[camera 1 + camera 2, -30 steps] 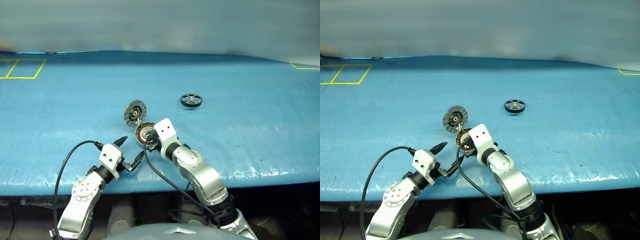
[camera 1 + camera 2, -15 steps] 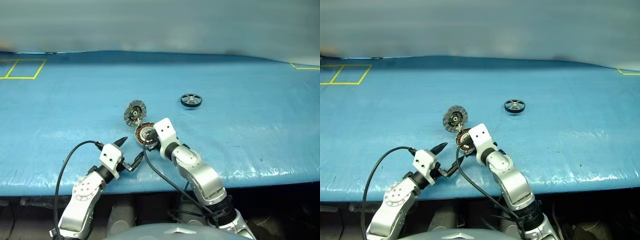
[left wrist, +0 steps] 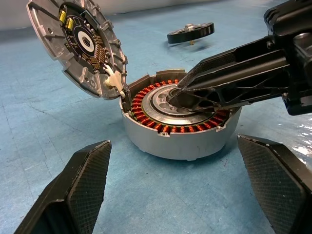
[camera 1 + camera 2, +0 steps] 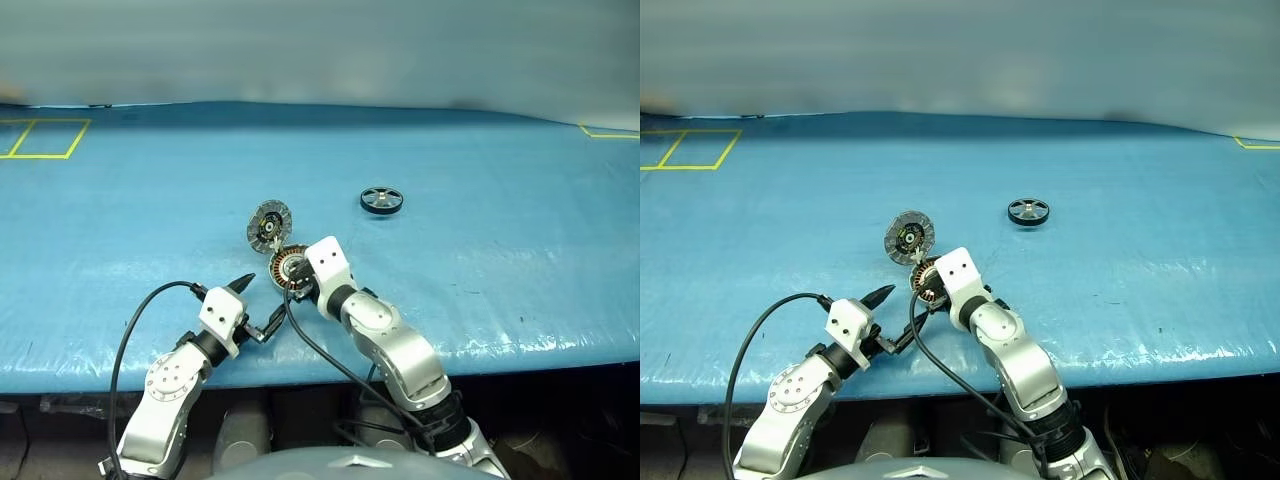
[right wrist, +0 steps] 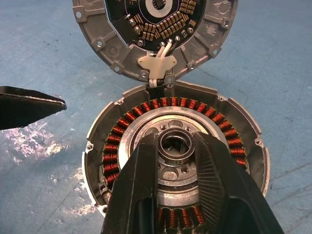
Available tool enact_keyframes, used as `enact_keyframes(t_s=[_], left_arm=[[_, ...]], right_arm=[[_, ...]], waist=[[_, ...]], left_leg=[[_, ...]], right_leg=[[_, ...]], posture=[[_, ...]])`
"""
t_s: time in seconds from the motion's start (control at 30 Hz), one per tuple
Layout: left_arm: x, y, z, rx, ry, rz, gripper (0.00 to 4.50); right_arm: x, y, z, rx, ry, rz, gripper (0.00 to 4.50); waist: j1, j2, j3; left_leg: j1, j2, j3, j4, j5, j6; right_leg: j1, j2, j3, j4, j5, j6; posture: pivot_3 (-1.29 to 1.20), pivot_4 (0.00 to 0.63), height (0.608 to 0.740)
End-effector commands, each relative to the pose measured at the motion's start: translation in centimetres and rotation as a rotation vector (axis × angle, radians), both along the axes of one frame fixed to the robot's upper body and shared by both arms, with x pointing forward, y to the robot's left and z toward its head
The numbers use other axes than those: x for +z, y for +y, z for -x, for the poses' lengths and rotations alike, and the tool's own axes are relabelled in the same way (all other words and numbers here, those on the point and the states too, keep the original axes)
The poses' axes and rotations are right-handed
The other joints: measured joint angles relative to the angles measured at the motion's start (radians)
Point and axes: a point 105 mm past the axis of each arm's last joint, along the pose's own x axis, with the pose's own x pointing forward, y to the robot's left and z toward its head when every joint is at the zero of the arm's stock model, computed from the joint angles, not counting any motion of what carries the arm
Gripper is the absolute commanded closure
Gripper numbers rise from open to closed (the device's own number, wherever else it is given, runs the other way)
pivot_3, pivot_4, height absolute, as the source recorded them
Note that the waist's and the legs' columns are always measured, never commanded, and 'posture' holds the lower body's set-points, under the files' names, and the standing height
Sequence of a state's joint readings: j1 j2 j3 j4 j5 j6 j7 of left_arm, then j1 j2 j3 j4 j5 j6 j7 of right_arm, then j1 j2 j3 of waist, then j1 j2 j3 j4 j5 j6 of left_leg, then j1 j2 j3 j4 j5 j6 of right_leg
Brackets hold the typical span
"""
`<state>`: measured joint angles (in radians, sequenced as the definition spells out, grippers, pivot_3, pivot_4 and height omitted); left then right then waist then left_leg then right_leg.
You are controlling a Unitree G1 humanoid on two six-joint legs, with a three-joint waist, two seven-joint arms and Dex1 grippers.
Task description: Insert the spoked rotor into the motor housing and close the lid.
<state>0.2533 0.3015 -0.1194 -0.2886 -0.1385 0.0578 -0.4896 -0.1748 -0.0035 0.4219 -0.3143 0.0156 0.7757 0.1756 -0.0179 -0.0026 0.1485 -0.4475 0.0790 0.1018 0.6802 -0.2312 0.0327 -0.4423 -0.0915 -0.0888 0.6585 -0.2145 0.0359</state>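
Observation:
The motor housing (image 4: 287,268), a grey cup ringed with copper windings (image 5: 112,156), sits on the blue table near its front. Its lid (image 4: 269,224) stands open on the hinge behind it, detailed inner face (image 3: 73,44) showing. My right gripper (image 5: 175,139) rests over the housing's silver centre, open only narrowly, one finger (image 5: 146,180) on each side of the hub. My left gripper (image 4: 262,300) is wide open just in front of the housing and apart from it, holding nothing. The spoked rotor (image 4: 382,200) lies flat farther back on the right.
The blue covered table (image 4: 480,260) ends close behind my arms. Yellow tape squares mark its far left (image 4: 45,137) and far right (image 4: 605,131) corners. A black cable (image 4: 130,330) loops off my left wrist.

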Motion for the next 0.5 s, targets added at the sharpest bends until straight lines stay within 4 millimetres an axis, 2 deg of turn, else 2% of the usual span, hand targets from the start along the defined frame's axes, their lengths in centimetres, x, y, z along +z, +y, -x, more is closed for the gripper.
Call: enact_keyframes(t_s=[0.03, 0.07, 0.3, 0.4, 0.5], left_arm=[[0.4, -0.2, -0.1, -0.004, -0.017, 0.010, 0.00], [0.4, -0.1, -0.1, -0.002, -0.016, 0.010, 0.00], [0.4, -0.2, -0.2, -0.009, -0.014, 0.008, 0.00], [0.4, -0.3, -0.2, -0.010, -0.017, 0.009, 0.00], [0.5, -0.3, -0.3, -0.011, -0.020, 0.011, 0.00]], right_arm=[[1.8, 0.1, -0.2, 0.005, -0.048, -0.043, 2.17], [2.5, 0.2, 0.0, 0.013, -0.057, -0.063, 1.87], [6.3, 0.5, 1.1, 0.065, -0.122, -0.130, 1.87], [6.0, 0.6, 1.1, 0.067, -0.120, -0.063, 2.49], [5.6, 0.8, 1.0, 0.064, -0.116, -0.012, 3.45]], waist=[[0.000, 0.000, 0.000], [0.000, 0.000, 0.000], [0.001, 0.000, 0.000], [0.001, 0.000, 0.000], [0.000, 0.000, 0.000]], left_leg=[[0.000, 0.000, 0.000, 0.000, 0.000, 0.000], [0.000, 0.000, 0.000, 0.000, 0.000, 0.000], [-0.001, 0.000, 0.000, 0.000, 0.000, 0.000], [-0.001, 0.000, 0.000, 0.000, 0.000, 0.000], [-0.001, 0.000, 0.000, 0.000, 0.000, 0.000]], right_leg=[[0.000, 0.000, 0.000, 0.000, 0.000, 0.000], [0.000, 0.000, 0.000, 0.000, 0.000, 0.000], [-0.001, 0.000, 0.000, 0.000, 0.000, 0.000], [-0.001, 0.000, 0.000, 0.000, 0.000, 0.000], [-0.001, -0.001, 0.000, 0.000, 0.000, 0.000]], posture=[[0.00, 0.150, 0.740], [0.00, 0.150, 0.740], [0.00, 0.150, 0.740], [0.00, 0.150, 0.740], [0.00, 0.150, 0.740]])
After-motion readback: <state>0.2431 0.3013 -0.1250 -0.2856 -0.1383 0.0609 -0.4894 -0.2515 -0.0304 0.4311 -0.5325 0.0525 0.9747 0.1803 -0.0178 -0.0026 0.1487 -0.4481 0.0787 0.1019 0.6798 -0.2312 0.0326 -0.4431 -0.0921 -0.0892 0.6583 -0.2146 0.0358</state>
